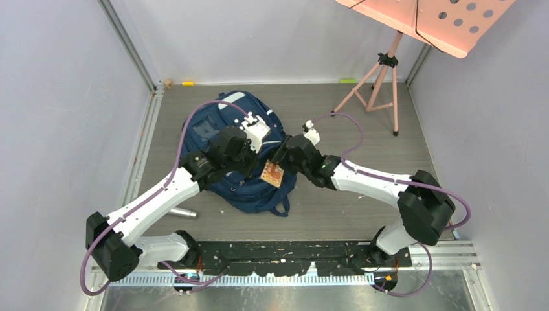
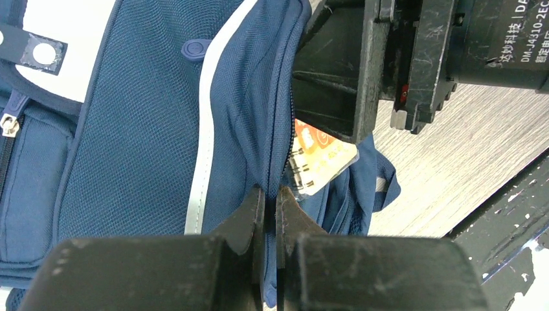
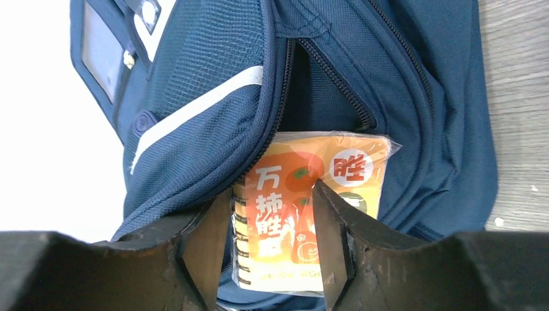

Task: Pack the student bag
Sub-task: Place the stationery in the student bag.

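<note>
Notebook (image 3: pixel 353 175) half inside bag (image 3: pixel 213 129); left gripper (image 2: pixel 270 197) pinches bag fabric tight, right gripper (image 3: pixel 270 193) fingers apart, one over notebook's cover, other by its spiral edge, grip unclear.

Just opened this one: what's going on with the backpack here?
Two robot arms are packing the navy student bag. The left gripper has its fingers shut on the fabric beside the open zipper, at the edge of the opening. The right gripper has one finger over the cover and the other by the spiral edge of an orange notebook that sits partly inside that opening. Whether it grips the notebook firmly is unclear.
</note>
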Controlling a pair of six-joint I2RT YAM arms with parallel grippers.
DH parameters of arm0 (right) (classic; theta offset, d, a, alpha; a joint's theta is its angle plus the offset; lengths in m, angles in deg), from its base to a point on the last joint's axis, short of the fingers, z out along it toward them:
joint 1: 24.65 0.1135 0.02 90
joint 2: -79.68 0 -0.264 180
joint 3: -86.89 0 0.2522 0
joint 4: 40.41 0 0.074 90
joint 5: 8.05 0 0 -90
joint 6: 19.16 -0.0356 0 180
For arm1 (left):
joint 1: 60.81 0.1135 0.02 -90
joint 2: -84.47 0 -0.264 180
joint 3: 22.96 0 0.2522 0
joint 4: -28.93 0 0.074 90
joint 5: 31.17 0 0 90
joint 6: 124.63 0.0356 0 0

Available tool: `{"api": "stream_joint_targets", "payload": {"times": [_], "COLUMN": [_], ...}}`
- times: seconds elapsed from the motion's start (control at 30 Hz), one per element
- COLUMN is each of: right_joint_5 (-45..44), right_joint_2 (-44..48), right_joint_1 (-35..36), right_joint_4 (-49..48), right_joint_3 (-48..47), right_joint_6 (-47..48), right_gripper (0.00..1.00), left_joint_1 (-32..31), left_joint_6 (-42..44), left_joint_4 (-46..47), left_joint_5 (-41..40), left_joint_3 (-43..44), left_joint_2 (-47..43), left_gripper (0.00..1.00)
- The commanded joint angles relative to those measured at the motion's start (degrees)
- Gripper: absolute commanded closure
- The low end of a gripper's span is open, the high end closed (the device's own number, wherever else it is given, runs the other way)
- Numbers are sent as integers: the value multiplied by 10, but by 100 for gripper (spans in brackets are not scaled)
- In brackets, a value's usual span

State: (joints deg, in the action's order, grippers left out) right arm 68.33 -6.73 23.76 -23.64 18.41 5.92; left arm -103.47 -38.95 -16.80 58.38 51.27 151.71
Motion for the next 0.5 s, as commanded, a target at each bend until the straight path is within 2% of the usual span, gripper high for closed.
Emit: {"api": "stream_joint_targets", "payload": {"times": [0.0, 0.23, 0.47], "right_joint_5": [-68, -105, -144], "right_joint_2": [8, -19, -8], "right_joint_1": [0, 6, 22], "right_joint_4": [-128, -216, -175], "right_joint_3": [-3, 8, 11], "right_joint_6": [-55, -92, -66], "right_gripper": [83, 88, 85], "left_joint_1": [-15, -15, -12], "left_joint_6": [-22, -23, -29], "left_joint_4": [67, 69, 59], "left_joint_5": [83, 97, 53], "left_joint_3": [18, 18, 21], "left_joint_2": [-17, -15, -16], "left_gripper": [100, 100, 100]}}
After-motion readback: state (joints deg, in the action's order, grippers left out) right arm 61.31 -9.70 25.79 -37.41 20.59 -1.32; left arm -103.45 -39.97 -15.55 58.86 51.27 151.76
